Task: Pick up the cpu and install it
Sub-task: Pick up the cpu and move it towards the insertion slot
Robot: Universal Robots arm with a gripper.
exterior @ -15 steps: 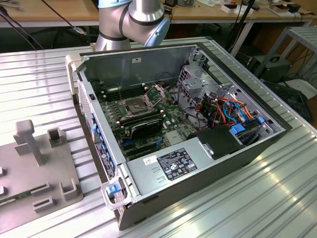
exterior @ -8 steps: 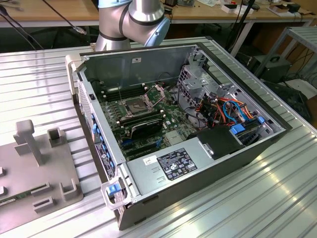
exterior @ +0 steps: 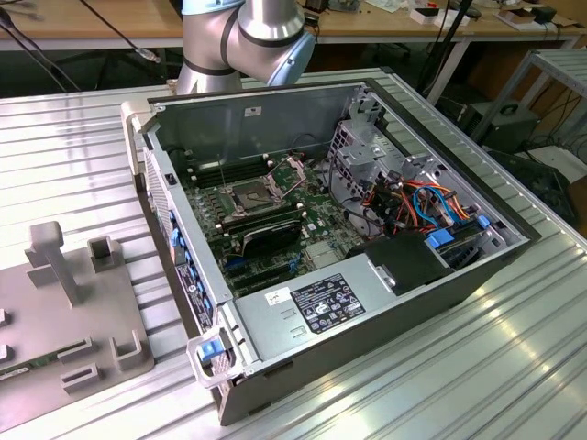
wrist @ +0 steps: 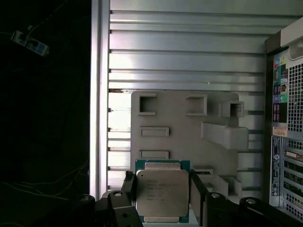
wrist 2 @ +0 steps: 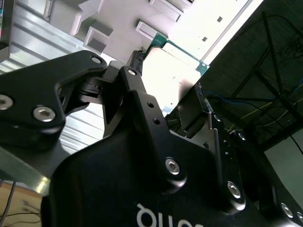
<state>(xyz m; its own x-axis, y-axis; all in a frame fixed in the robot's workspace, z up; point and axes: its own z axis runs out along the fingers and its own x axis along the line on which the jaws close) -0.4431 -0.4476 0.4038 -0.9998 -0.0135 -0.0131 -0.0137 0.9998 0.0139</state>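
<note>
First wrist view: you see the claw (wrist: 162, 195) pinching the cpu (wrist: 162, 189) by two edges; a grey fixture (wrist: 182, 118) lies behind it.

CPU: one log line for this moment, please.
cpu: clamped between fingers, held clear of grey tray | fingers: shut on cpu | socket: frame raised

My desk (exterior: 83, 156) is a silver aluminium top, ribbed with long parallel grooves. I see two things lying straight on it. On the near side, at the exterior view's left, sits a flat pale-grey plastic plate (exterior: 37, 357) with raised blocks and one upright post. To its right, a strip of bare ribs between them, rests an open dark-grey metal computer case (exterior: 385, 344), lying on its side and reaching toward the far right.
</note>
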